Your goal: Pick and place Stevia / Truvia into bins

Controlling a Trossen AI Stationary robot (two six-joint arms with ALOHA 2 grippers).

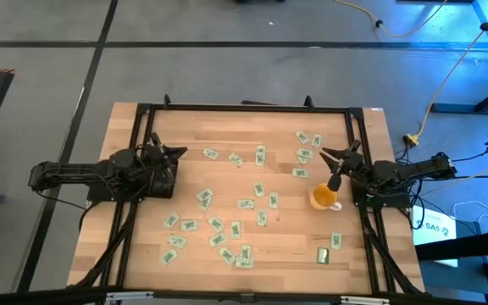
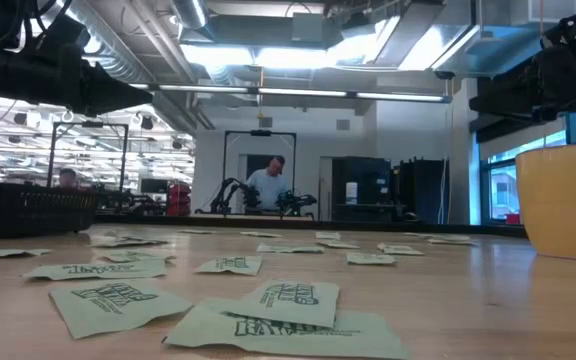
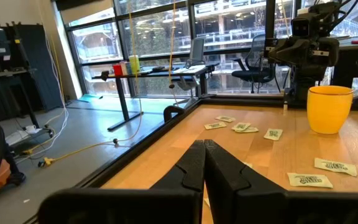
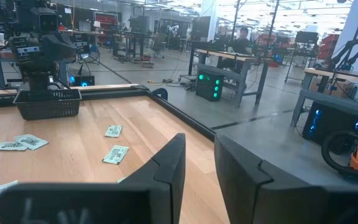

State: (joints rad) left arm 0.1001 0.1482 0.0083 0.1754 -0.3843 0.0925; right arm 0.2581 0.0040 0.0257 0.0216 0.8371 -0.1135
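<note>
Green-and-white sachets [image 1: 235, 228] lie scattered flat across the wooden table [image 1: 227, 127], thickest toward its near middle, with a small cluster at the far right. A yellow mug [image 1: 323, 197] stands just beside the right pincer [image 1: 333, 161], whose fingers sit slightly parted and empty. The left pincer [image 1: 176, 152] waits at the left edge, closed on nothing, above a black mesh basket [image 4: 47, 103]. The print on the sachets is too small to read. The low view shows a person [image 2: 266, 186] at a bench beyond the table.
</note>
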